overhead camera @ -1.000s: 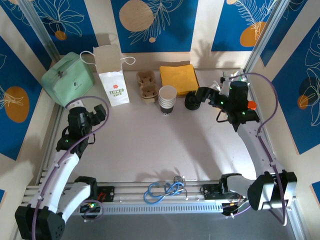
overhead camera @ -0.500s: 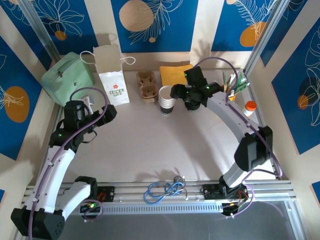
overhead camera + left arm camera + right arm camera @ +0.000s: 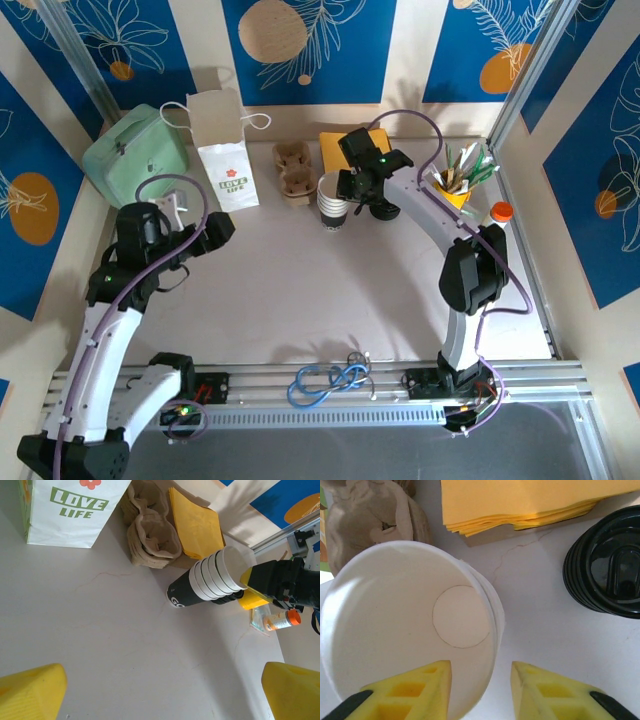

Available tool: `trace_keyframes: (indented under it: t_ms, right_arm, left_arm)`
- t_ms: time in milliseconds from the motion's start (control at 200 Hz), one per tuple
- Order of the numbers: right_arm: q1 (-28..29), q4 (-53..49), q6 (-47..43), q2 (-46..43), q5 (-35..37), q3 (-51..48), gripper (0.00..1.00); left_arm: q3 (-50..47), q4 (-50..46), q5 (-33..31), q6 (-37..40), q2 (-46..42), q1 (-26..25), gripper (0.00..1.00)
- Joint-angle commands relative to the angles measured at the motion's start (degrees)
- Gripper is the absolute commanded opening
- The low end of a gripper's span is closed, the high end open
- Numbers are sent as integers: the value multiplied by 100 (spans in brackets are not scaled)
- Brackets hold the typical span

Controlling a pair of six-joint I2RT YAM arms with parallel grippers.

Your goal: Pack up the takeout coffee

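A stack of paper coffee cups (image 3: 335, 203) with black sleeves stands at the back middle of the table, just right of the cardboard cup carrier (image 3: 293, 172). My right gripper (image 3: 347, 190) hangs over the stack's right rim. In the right wrist view its jaws (image 3: 481, 672) straddle the top cup's (image 3: 410, 630) wall, one finger inside and one outside with a gap beside it, and it is closing. The white paper bag (image 3: 225, 150) stands upright to the left. My left gripper (image 3: 225, 228) is open over bare table, well short of the cups (image 3: 210, 577).
Yellow napkins (image 3: 335, 148) lie behind the cups, and black lids (image 3: 610, 575) sit just right of them. A green lunch bag (image 3: 135, 155) is at the back left. A pen holder (image 3: 455, 182) and an orange-capped bottle (image 3: 500, 212) stand at the right. Cables (image 3: 330, 380) lie by the front rail.
My right arm has swung left from the table's right side to the cup stack, and its jaws have narrowed around the top cup's rim. The left gripper has shifted slightly right.
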Motion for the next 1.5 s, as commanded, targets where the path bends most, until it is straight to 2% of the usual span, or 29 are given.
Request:
trace_keyframes:
  t_ms: [0,345,750,940,1496]
  right_arm:
    - [66,-234,23,144,121,368,35]
    - [92,-405,66,278,164,629,34]
    - [120,-469,51,348,290,694,16]
    - [121,-395,48,229,206,660,13]
    - [68,-521,48,-95,137,670,9]
  left_arm:
    - [-33,-176,136,128,-58,-36,99]
    - [191,-312,294,131,-182,-43,99]
    - [-6,-203,343,43,-185,-39,100]
    - [-46,-171,367,13,-175,-38,99]
    - [-86,-162,430,-77,-118,-41,99]
